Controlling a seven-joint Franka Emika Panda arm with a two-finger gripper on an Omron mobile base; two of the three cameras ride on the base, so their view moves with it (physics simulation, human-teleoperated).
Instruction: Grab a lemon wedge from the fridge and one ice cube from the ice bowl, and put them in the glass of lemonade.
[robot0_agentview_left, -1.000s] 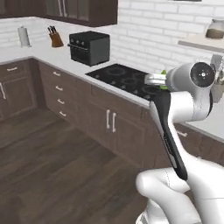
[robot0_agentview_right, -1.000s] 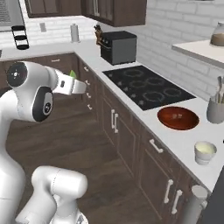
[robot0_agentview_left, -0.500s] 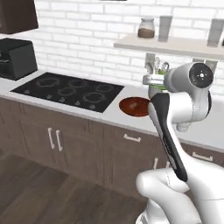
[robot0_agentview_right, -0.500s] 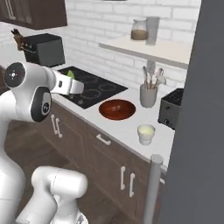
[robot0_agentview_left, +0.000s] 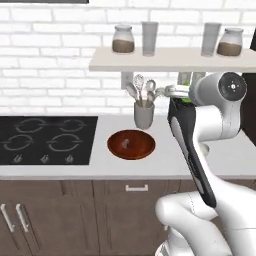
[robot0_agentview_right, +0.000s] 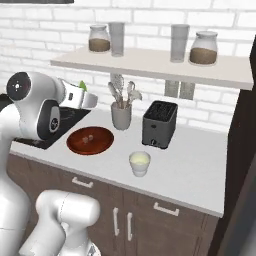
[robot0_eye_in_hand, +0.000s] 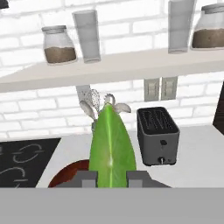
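- The gripper (robot0_agentview_right: 92, 101) is closed on the lemon wedge (robot0_eye_in_hand: 112, 148), which stands up between the two finger tips in the hand view, its long axis running along the line of the fingers and its pointed end out ahead of them.
- In the right base view the wedge (robot0_agentview_right: 82, 86) rides high above the counter (robot0_agentview_right: 200, 160), over the left part of it, well clear of the ice bowl (robot0_agentview_right: 90, 140).
- The glass of lemonade (robot0_agentview_right: 139, 163) sits on the counter close to its front edge, in front of the black toaster (robot0_agentview_right: 160, 124); from the gripper it lies lower and off to the robot's right, well apart.
- The coming move looks like a carry rightward and down, past the grey utensil holder (robot0_agentview_right: 121, 115), until the wedge hangs over the cup's mouth.
- The ice bowl sits left of the cup, near the front edge of the counter, and two pale ice cubes (robot0_agentview_right: 89, 138) lie inside it.
- In the left base view the arm hides the cup.
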